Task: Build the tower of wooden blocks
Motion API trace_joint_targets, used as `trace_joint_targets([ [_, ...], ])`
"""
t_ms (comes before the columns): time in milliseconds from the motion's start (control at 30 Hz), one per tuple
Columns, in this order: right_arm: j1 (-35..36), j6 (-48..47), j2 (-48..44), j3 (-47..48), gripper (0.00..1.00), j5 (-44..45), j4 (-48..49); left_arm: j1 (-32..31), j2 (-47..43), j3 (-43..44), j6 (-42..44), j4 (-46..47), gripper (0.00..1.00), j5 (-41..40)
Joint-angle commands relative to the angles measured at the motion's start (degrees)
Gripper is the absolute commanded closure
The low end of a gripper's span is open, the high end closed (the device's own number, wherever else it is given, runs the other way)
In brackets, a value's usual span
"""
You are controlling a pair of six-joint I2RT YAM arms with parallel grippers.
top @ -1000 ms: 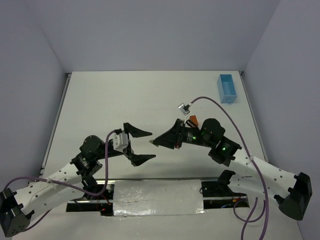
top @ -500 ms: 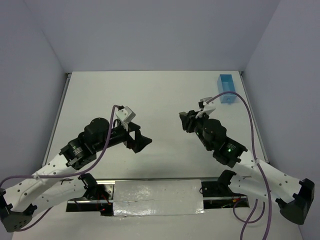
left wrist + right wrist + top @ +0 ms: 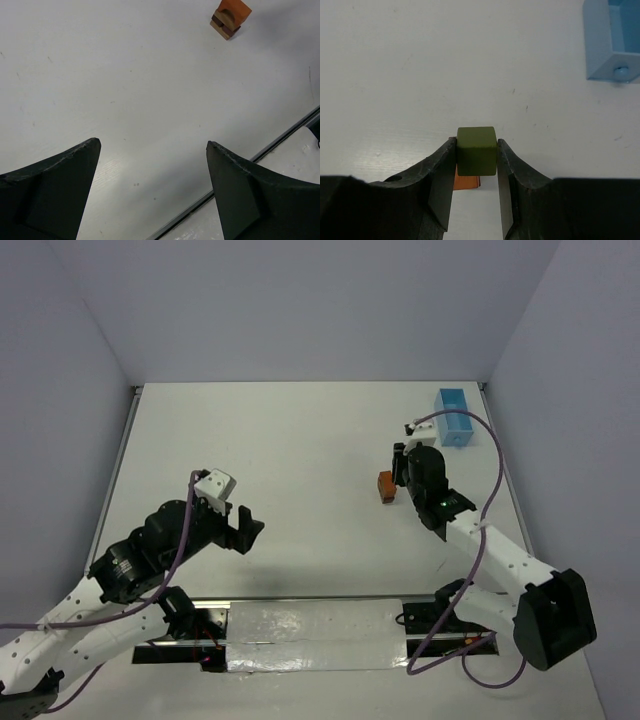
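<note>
The left gripper is wide open, with its 2 black fingers far apart and nothing between them. It hangs over the white table, well apart from the small stack of wooden blocks and to the left of it. The stack stands on the table with an orange block on top and brown and tan wood under it. It stands upright, so its long way runs from the table straight up. Just to the right of the stack is the right gripper. Its 2 fingers are closed partway and squeeze 1 olive-green wooden cube by 2 flat sides. The cube has no long way, since all its sides look the same, and its top looks level. In the right wrist view the orange block peeks out from under the cube, a little to the left of it. So the cube is above the stack, but I think it is not yet over the middle. I cannot tell if the cube touches the stack. The right arm is much nearer to the stack than the left arm, so this looks like its job. I think the next move needs a tiny slide toward the stack's middle, then a gentle drop and letting go. If the cube lands off to 1 side, it could tip off or knock the stack. Farther right and farther back from the stack sits the light blue rectangular plastic tray, near but not touching.
</note>
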Motion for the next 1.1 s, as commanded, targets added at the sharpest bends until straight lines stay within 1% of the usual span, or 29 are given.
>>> trace_joint_targets([
  [0,-0.54,-2.15,4.4,1.43,0.96,-4.02,4.39,-0.15,-0.04,-0.29,-1.4,0.84,0.0,-2.91],
  [133,-0.54,-2.33,6.17,0.38,0.95,-5.07,6.24,-0.15,2.23,-0.2,-1.14,0.75,0.01,-2.38],
  [200,-0.46,-1.89,7.05,0.2,0.95,-5.24,5.63,-0.24,3.12,-0.02,-1.05,0.49,0.01,-2.21],
  [300,-0.54,-1.45,6.96,-0.67,0.93,-5.68,5.8,-0.15,4.09,0.07,-0.97,0.4,0.01,-1.95],
  [500,-0.46,-0.93,7.58,-1.9,0.89,-6.21,5.63,-0.15,3.12,-0.28,-0.61,1.01,0.01,-0.89],
  [633,-0.37,-0.93,6.44,-2.61,0.85,-5.42,5.54,-0.15,2.51,-0.46,-0.61,1.1,0.0,-0.54],
  [767,-0.28,-1.01,7.13,-1.12,0.83,-4.89,2.21,-0.24,2.51,-0.46,-0.44,1.19,0.01,-0.27],
  [900,-0.37,-0.66,7.49,-0.76,0.8,-4.54,1.32,-0.15,2.51,-0.46,-0.53,1.1,0.0,-0.27],
  [1067,-0.37,-0.92,9.5,0.02,0.79,-5.51,0.44,-0.15,2.33,-0.55,-0.44,1.28,0.01,0.08],
])
